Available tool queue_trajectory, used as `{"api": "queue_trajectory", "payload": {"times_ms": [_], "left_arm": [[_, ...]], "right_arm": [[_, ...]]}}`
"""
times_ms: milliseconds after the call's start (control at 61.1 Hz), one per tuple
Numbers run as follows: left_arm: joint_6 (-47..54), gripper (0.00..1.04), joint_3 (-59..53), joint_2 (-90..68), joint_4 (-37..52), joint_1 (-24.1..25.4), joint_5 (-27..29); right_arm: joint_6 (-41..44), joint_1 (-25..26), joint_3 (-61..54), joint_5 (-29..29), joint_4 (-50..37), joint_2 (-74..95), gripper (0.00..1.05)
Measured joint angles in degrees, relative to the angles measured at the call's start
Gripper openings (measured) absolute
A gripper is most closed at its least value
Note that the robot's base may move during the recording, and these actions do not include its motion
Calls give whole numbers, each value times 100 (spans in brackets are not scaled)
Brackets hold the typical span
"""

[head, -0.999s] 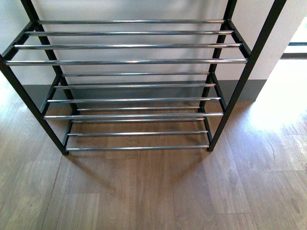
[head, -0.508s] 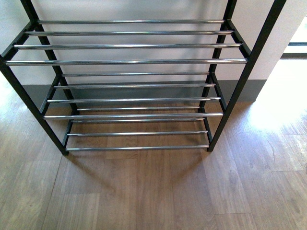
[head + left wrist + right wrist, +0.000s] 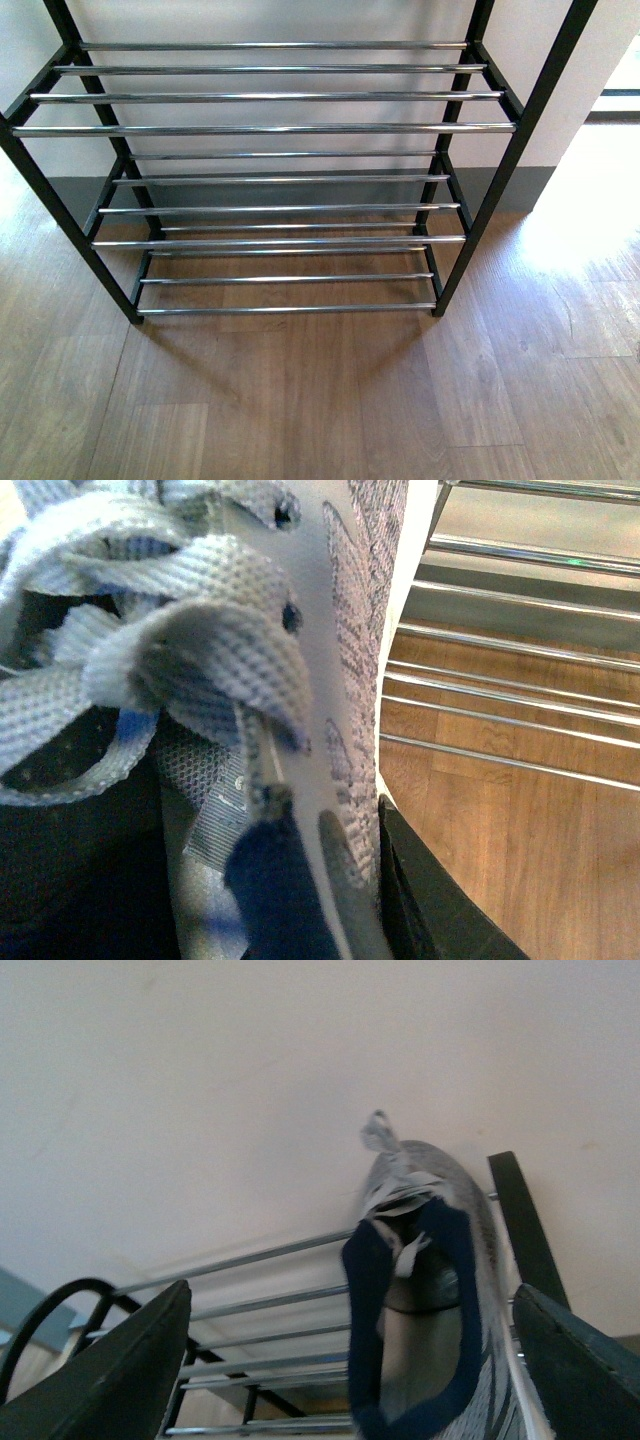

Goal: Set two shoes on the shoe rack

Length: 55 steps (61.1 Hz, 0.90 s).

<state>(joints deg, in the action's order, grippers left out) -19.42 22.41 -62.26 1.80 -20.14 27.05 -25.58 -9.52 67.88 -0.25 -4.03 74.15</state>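
While my left hand (image 3: 270, 910) has the grey sneaker (image 3: 340, 630) right up against its cam, only one black finger (image 3: 430, 920) shows, pressed on the shoe's side. The other finger is hidden, so I judge a firm clamp rather than see it. Right hand (image 3: 350, 1360) is spread wide, a finger either side of the other sneaker (image 3: 430, 1260), w/o clear contact. That shoe looks set on a tier of the rack (image 3: 265, 128), heel toward the cam, toe toward the wall (image 3: 250, 1080), just beside a black post (image 3: 515, 1220). It's a bit blurred, so I can't tell if the sole lies flat.

Step in hand, as I read it: get the left shoe onto the rods next to its mate. To do it well, bring it in level, sole down, spanning at least two rods so it can't tip thru a gap. Lower till the sole bears, then open. Laces hang loose, so watch for snags on rod ends.

Room: front cam shows 3 tiers w/ no shoe and neither arm, plain wood floor (image 3: 300, 400) in front. Tiers are far wider than a shoe, so side room is generous. Tight spots are the end posts; no tier above caps approach height. Right hand should back straight out before left comes in.
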Motion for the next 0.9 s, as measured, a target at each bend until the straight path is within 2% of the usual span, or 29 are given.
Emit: {"api": "queue_trajectory", "payload": {"times_ms": [197,360,475,606,770,901], "left_arm": [[0,3,0,0,0,0,-2],[2,3,0,0,0,0,-2],[0,3,0,0,-2,0,0],[0,3,0,0,0,0,-2],[0,3,0,0,0,0,0],[2,3,0,0,0,-2,-2]], "right_arm": [[844,-50,-1784,-85,-608,-1602,95],[1163,109,-2964,-177,-621,-2806,95],[1233,409,-3672,-262,-673,-3438,95],[1362,890,-4334,-361,-1145,-3652,95],[1377,1687,-5198,-496,-2345,-3250,95],[1379,1781,-5320,-520,-2472,-3156,95]]}}
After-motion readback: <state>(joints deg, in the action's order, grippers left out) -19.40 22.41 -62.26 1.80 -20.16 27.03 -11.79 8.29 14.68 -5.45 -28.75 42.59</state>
